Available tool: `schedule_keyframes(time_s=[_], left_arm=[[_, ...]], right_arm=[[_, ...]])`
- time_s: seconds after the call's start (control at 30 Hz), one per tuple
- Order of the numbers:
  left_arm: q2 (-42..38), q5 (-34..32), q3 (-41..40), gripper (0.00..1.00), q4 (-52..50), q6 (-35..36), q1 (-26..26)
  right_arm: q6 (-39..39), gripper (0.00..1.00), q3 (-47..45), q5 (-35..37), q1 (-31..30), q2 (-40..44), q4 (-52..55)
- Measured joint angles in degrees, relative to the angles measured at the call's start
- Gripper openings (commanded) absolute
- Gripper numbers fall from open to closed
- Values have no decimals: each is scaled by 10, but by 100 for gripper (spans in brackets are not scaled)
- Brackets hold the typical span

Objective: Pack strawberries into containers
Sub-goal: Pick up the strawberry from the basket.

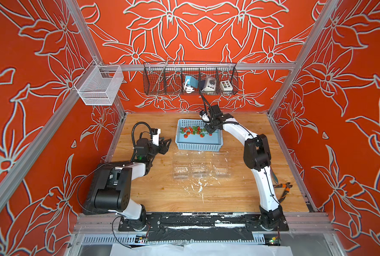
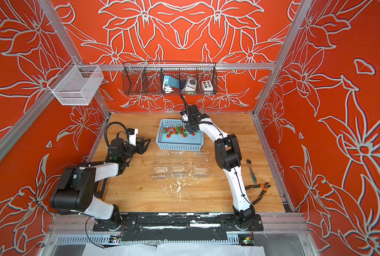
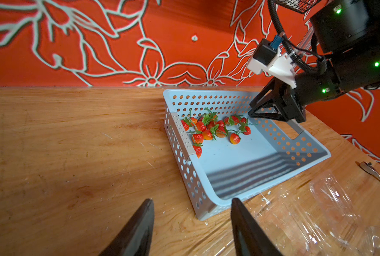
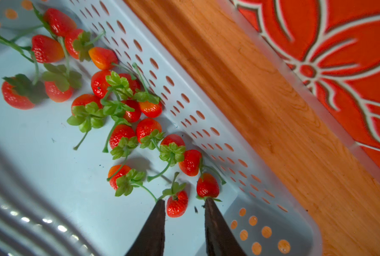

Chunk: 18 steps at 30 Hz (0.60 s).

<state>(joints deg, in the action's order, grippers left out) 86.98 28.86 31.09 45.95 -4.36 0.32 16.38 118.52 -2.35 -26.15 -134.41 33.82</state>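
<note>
Over the far right corner of the blue basket (image 1: 198, 146), my right gripper (image 4: 184, 199) hovers above the strawberries (image 1: 193, 131), which lie loosely spread over the far part of the basket. Its jaws stand partly apart and frame one berry (image 4: 177, 205) from above. A gap shows beside that berry, so I record nothing gripped yet. Finding: in my wrist view one fingertip (image 4: 209, 207) overlaps the green cap of a neighbouring berry (image 4: 207, 185), and the other fingertip (image 4: 159, 209) overlaps a stem trailing from a third berry (image 4: 120, 176). The three clear containers (image 1: 199, 171) sit open in a row on the table (image 1: 162, 195), on the near side of the basket, and I see no red in any of them. I therefore judge this to be a first pick. To do it well, I should centre the berry between the pads and shift clear of the neighbour's cap. I should then close gently across the red body, not the leaves, since so light and rounded a thing may squirt sideways. The lift should be straight and slow, so that tangled stems slip free and do not drag neighbours up. My left gripper (image 3: 191, 199) hovers over the table just beside the basket's near left corner, jaws apart and empty.
</note>
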Motion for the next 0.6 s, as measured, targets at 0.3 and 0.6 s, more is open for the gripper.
schedule_keyframes(time_s=[0.3, 0.6], left_arm=[[2, 2, 1, 54, -1, 0, 0], [2, 4, 1, 54, -1, 0, 0]], right_arm=[[-1, 31, 33, 8, -2, -36, 5], [-4, 27, 71, 15, -3, -71, 9]])
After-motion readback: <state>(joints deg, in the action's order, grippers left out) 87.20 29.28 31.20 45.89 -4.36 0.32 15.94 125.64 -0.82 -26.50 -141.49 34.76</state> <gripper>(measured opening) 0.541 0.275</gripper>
